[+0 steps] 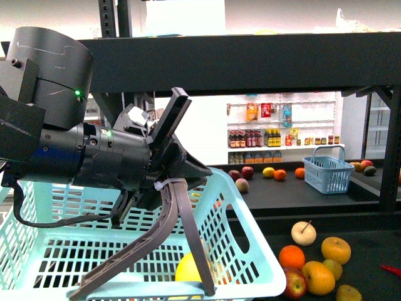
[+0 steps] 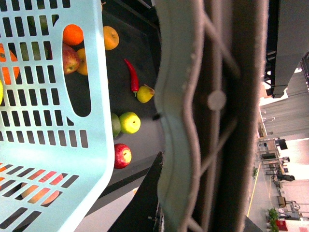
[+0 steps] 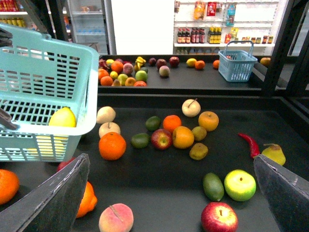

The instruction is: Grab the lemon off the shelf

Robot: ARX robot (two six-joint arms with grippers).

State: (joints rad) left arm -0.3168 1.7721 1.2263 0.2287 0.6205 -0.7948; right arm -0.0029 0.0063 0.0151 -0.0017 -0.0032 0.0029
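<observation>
A yellow lemon (image 3: pixel 62 117) (image 1: pixel 191 268) lies inside the light blue slotted basket (image 3: pixel 72 53) (image 1: pixel 250 238) (image 2: pixel 58 159). My left gripper (image 1: pixel 169 182) (image 2: pixel 203 193) is shut on the basket's grey-brown handle (image 1: pixel 182 232) (image 2: pixel 212 101) and holds the basket above the shelf (image 1: pixel 250 63) (image 3: pixel 164 179), a black rack with a dark flat tier. In the right wrist view, my right gripper (image 3: pixel 169 198) stands wide open over that tier with nothing between its fingers (image 3: pixel 53 198). It hangs over loose fruit, to the right of the basket.
Loose fruit lies across the tier: an orange (image 3: pixel 112 145), a peach (image 3: pixel 116 218), a red apple (image 3: pixel 219 218), a green apple (image 3: pixel 240 184) and a red chili (image 3: pixel 249 144). On the far rack stand a small blue basket (image 3: pixel 236 65) and more fruit. Behind are white wall shelves of bottles (image 3: pixel 217 34).
</observation>
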